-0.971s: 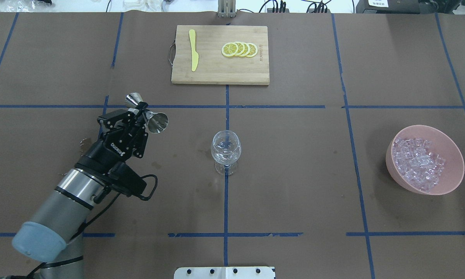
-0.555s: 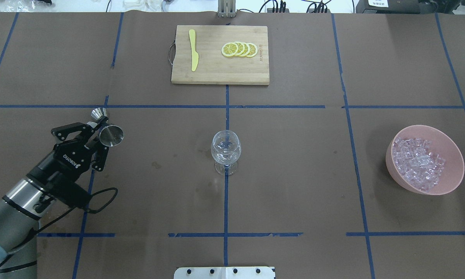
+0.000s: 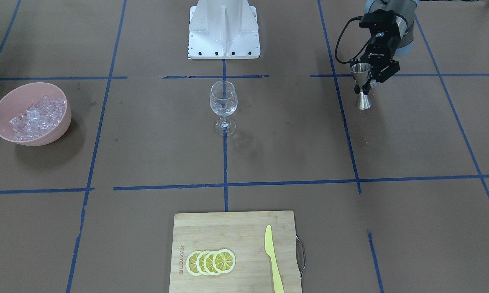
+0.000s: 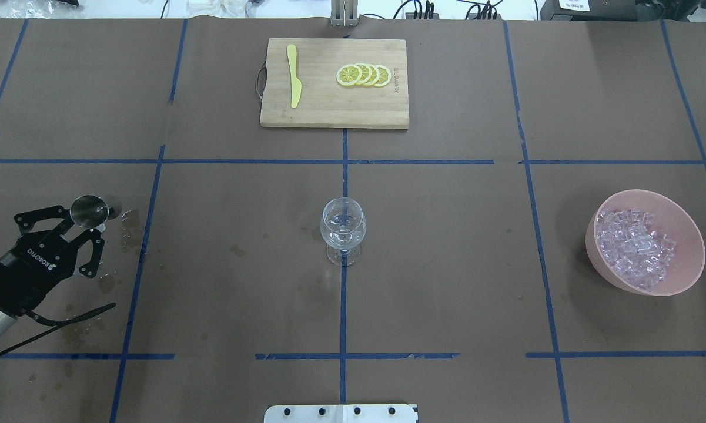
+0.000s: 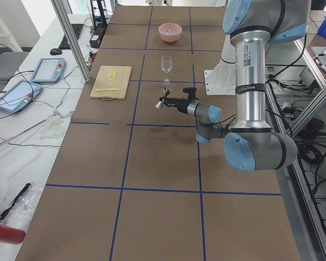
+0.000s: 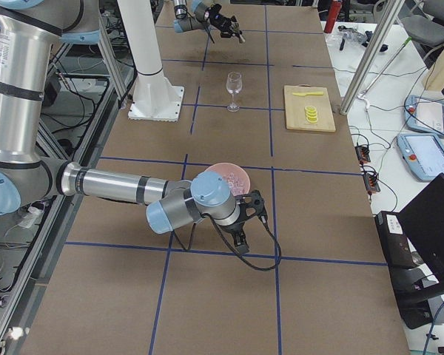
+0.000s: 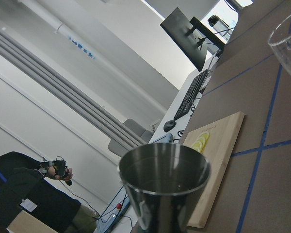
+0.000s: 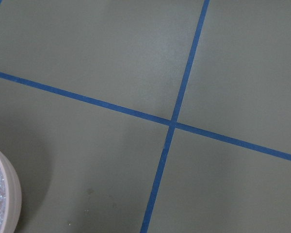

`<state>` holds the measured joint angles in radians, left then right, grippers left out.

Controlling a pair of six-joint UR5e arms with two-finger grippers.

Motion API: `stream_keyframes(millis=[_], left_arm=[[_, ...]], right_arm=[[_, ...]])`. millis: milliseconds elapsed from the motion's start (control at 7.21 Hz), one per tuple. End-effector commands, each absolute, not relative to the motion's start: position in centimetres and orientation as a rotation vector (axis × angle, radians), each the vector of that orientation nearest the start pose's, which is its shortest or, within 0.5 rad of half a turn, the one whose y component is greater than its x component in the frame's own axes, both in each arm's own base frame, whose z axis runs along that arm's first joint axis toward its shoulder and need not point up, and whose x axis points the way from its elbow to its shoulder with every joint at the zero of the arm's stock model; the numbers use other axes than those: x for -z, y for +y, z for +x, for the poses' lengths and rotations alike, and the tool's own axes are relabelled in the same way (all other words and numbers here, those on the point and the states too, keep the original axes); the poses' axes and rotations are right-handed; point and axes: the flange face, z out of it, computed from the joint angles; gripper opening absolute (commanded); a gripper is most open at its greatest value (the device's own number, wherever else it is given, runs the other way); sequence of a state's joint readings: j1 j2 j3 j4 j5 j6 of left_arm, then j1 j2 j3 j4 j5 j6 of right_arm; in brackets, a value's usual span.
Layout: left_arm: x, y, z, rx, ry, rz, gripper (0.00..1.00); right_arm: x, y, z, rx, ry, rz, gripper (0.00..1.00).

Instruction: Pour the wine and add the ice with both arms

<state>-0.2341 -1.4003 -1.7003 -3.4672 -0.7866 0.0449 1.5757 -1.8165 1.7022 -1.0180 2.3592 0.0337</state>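
My left gripper (image 4: pixel 84 221) is shut on a steel jigger (image 4: pixel 89 210) and holds it upright at the table's left side, far left of the wine glass (image 4: pixel 343 226). In the front view the gripper (image 3: pixel 365 82) grips the jigger (image 3: pixel 362 90) at its waist, base well above the paper. The left wrist view shows the jigger's cup (image 7: pixel 163 186). The glass (image 3: pixel 223 101) stands upright in the middle. The ice (image 4: pixel 635 242) fills a pink bowl (image 4: pixel 685 235) at the right. My right gripper (image 6: pixel 249 212) hangs beside the bowl (image 6: pixel 226 176); it is open.
A wooden cutting board (image 4: pixel 329 111) at the far middle carries lemon slices (image 4: pixel 363 75) and a yellow knife (image 4: pixel 294 75). Wet spots (image 4: pixel 130 220) mark the paper near the left gripper. The white pedestal (image 3: pixel 224 30) stands at the robot's edge.
My left arm has drawn back to the left and toward the robot with the jigger. The jigger has turned from tilted to upright.
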Motion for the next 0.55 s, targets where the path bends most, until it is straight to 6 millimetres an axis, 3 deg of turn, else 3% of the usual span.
stream_keyframes(millis=[0,416], left_arm=[[-49.0,-28.1,29.9,-0.185,0.673,1.624,0.0],[-51.4,-28.1,30.3,-0.002,0.886,1.463,0.0]], right_arm=[[-64.4,-40.4,6.5,0.134,-0.781,0.402,1.0],[-64.3,-40.4,6.5,0.135,-0.781,0.403,1.0]])
